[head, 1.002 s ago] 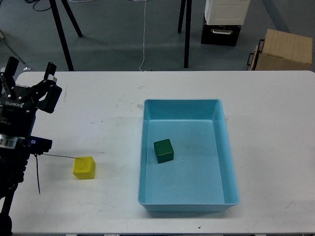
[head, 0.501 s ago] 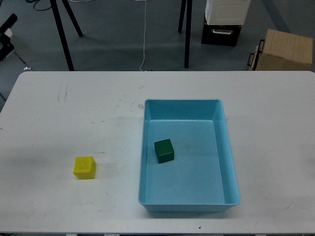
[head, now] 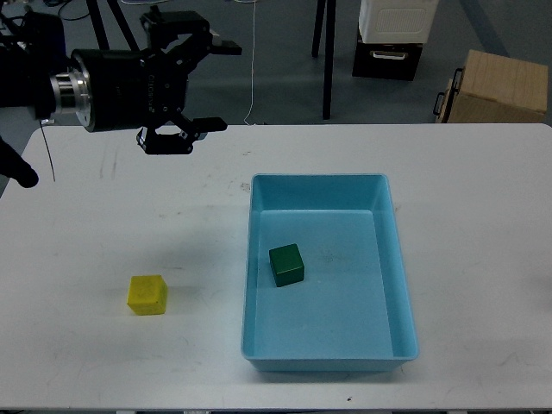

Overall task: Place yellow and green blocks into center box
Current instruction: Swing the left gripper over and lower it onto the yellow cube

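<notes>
A yellow block [head: 147,294] sits on the white table [head: 129,216], left of the box. A green block [head: 286,264] lies inside the light blue box [head: 319,179], near its left wall. My left gripper [head: 222,86] reaches in from the upper left, held high over the table's far edge. It points right, and its two fingers are spread apart with nothing between them. It is far from the yellow block. My right gripper is out of view.
Beyond the table's far edge are black stand legs [head: 327,60], a black and white case [head: 392,34] and a wooden cabinet [head: 496,86] on the floor. A thin cable [head: 48,153] hangs from the left arm.
The left arm was low at the left edge a second ago, then left the view. It now reaches in high at the upper left. The blocks and the box have not moved.
</notes>
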Robot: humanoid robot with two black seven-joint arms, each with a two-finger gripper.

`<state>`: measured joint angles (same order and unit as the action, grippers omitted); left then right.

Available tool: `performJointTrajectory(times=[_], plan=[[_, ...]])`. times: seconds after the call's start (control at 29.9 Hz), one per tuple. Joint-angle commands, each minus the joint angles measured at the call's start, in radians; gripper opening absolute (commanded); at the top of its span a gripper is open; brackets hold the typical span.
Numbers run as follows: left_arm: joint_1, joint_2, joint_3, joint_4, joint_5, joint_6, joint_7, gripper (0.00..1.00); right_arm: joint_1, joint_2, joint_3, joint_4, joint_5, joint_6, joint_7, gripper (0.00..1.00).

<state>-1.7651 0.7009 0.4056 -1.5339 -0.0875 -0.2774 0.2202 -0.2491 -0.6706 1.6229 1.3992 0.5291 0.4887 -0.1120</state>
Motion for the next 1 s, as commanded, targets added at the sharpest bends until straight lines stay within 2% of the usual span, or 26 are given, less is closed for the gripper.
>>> performJointTrajectory(times=[0.0,0.07,0.17,0.33,0.57,0.8,0.97], plan=[[-0.199,-0.118,0.264,-0.069,0.236,0.095,-0.016,1.0,-0.001,0.0,0.0,0.0,0.0,0.0,0.0,1.0],[-0.264,-0.158,0.373,-0.106,0.337,0.127,-0.035,1.0,-0.001,0.002,0.0,0.001,0.0,0.0,0.0,1.0],[-0.31,-0.198,0.482,-0.156,0.431,0.132,-0.036,1.0,-0.001,0.0,0.003,0.012,0.0,0.0,0.0,1.0],[-0.3,-0.234,0.575,-0.227,0.459,0.132,-0.036,1.0,-0.001,0.0,0.005,0.014,0.0,0.0,0.0,1.0],[-0.145,-0.245,0.581,-0.197,0.46,0.161,-0.038,1.0,-0.001,0.0,-0.003,0.014,-0.001,0.0,0.0,1.0],[0.024,-0.247,0.562,-0.069,0.46,0.173,-0.03,1.0,-0.002,0.0,-0.006,0.014,-0.001,0.0,0.0,1.0],[0.032,-0.245,0.561,-0.06,0.502,0.19,-0.028,1.0,-0.002,0.0,-0.008,0.015,-0.003,0.0,-0.002,1.0]])
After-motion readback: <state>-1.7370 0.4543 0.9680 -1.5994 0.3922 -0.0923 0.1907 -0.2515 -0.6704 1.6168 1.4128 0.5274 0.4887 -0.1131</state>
